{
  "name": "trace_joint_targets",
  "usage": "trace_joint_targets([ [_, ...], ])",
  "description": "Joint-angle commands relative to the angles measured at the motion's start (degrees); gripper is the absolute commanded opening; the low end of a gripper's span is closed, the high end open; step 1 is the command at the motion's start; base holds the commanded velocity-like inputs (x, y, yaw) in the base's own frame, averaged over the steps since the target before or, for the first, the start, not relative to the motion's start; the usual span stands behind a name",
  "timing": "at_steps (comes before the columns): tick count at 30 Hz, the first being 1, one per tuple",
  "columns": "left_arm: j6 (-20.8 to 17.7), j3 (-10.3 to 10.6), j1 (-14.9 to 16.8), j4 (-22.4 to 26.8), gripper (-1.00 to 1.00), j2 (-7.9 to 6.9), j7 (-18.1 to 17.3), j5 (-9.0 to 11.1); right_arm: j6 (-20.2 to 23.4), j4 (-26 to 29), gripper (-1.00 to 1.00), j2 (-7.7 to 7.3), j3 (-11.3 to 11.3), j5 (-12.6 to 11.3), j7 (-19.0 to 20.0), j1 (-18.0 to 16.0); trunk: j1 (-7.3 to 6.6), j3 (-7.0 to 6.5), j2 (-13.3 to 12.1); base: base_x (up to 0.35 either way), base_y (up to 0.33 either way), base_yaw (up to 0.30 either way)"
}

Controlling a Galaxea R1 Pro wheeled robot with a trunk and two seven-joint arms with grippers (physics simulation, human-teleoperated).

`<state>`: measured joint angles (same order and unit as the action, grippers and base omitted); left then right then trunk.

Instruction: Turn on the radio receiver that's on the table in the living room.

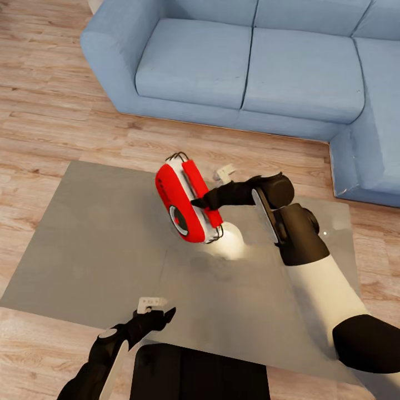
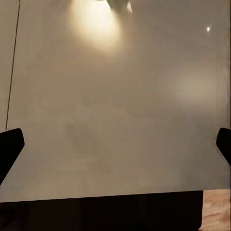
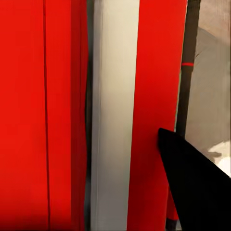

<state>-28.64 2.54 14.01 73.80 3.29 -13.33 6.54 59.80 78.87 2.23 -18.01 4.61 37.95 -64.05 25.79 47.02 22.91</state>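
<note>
Left fingers [image 1: 158,316] spread above table [image 1: 100,244], right fingers [image 1: 203,203] holding radio receiver [image 1: 186,203]

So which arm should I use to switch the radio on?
Left. The right tool is holding the red radio above the table; the left tool hangs open by the near edge, free.

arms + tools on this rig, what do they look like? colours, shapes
Both arms: glossy black jointed segments. The right arm adds a fat white forearm shell and a white stripe near the wrist. Right tool and left tool: black, tapering pointed fingers. A small white block sits behind each tool.
</note>
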Motion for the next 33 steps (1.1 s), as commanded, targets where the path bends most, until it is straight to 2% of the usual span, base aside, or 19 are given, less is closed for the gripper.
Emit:
trace_joint_targets([
  [1, -0.06, 0.01, 0.22, 0.06, 1.00, 0.83, -0.30, -0.06, 0.20, 0.06, -1.00, -2.58, 0.01, -1.19, 4.47, 0.03, -0.01, 0.00, 0.01, 0.000, 0.000, 0.000],
  [2, -0.09, 0.01, 0.31, 0.09, 1.00, 1.27, -0.44, -0.09, 0.20, 0.06, -1.00, -3.77, 0.01, -1.07, 6.32, 0.10, -0.01, 0.00, 0.01, 0.000, 0.000, 0.000],
  [3, -0.16, 0.05, 0.55, 0.20, 1.00, 2.51, -0.71, -0.15, 0.20, 0.07, -1.00, -7.05, 0.03, -0.72, 10.19, 0.47, -0.01, 0.00, 0.01, 0.000, 0.000, 0.000],
  [4, -0.94, 0.18, 2.17, 1.34, 1.00, 4.40, -1.44, -0.03, 0.20, 0.12, -1.00, -13.11, 0.07, -0.29, 12.51, 3.27, -0.01, 0.00, 0.01, 0.000, 0.000, 0.000],
  [5, -1.00, 0.27, 2.42, 1.41, 1.00, 4.65, -1.65, 0.00, 0.20, 0.11, -1.00, -13.45, 0.07, -0.26, 12.25, 3.75, -0.01, 0.00, 0.01, 0.000, 0.000, 0.000],
  [6, -1.19, 0.52, 3.38, 1.55, 1.00, 5.51, -2.38, 0.07, 0.20, 0.08, -1.00, -14.27, 0.08, 0.01, 10.70, 5.67, -0.01, 0.00, 0.01, 0.000, 0.000, 0.000],
  [8, -1.99, 0.68, 4.90, 1.76, 1.00, 6.21, -2.96, 0.25, 0.20, 0.07, -1.00, -14.84, 0.09, 0.56, 7.89, 8.39, -0.01, 0.00, 0.01, 0.000, 0.000, 0.000],
  [11, -6.88, 0.77, 8.37, 3.04, 1.00, 6.64, -3.68, 1.30, 0.20, 0.06, -1.00, -15.20, 0.24, 0.89, 5.07, 10.76, -0.01, 0.00, 0.01, 0.000, 0.000, 0.000],
  [14, -8.99, 0.79, 9.59, 4.64, 1.00, 6.70, -4.25, 2.86, 0.20, -0.08, -1.00, -15.45, 0.30, 0.84, 4.67, 11.41, -0.01, 0.00, 0.01, 0.000, 0.000, 0.000],
  [16, -10.94, 0.85, 10.32, 8.25, 1.00, 6.67, -4.76, 5.80, 0.20, -0.37, -1.00, -16.47, 0.41, 0.77, 4.54, 11.82, -0.01, 0.00, 0.01, 0.000, 0.000, 0.000],
  [22, -14.12, 0.84, 10.48, 9.53, 1.00, 6.70, -6.36, 6.85, 0.20, -0.60, -1.00, -16.83, 0.47, 0.78, 4.44, 11.91, -0.01, 0.00, 0.01, 0.000, 0.000, 0.000],
  [24, -14.80, 0.84, 10.50, 9.68, 1.00, 6.71, -9.30, 6.98, 0.20, -0.78, -1.00, -16.88, 0.45, 0.80, 4.37, 11.92, -0.01, 0.00, 0.01, 0.000, 0.000, 0.000],
  [25, -15.00, 0.86, 10.51, 9.72, -1.00, 6.69, -10.84, 7.02, 0.20, -0.83, -1.00, -16.89, 0.44, 0.78, 4.35, 11.92, -0.01, 0.00, 0.01, 0.000, 0.000, 0.000],
  [27, -15.27, 0.88, 10.51, 9.76, -1.00, 6.66, -13.17, 7.00, 0.20, -0.88, -1.00, -16.90, 0.45, 0.77, 4.33, 11.93, -0.01, 0.00, 0.01, 0.000, 0.000, 0.000],
  [33, -15.45, 0.88, 10.52, 9.74, -1.00, 6.65, -14.27, 6.99, 0.20, -0.91, -1.00, -16.90, 0.52, 0.75, 4.30, 11.93, -0.01, 0.00, 0.01, 0.000, 0.000, 0.000],
])
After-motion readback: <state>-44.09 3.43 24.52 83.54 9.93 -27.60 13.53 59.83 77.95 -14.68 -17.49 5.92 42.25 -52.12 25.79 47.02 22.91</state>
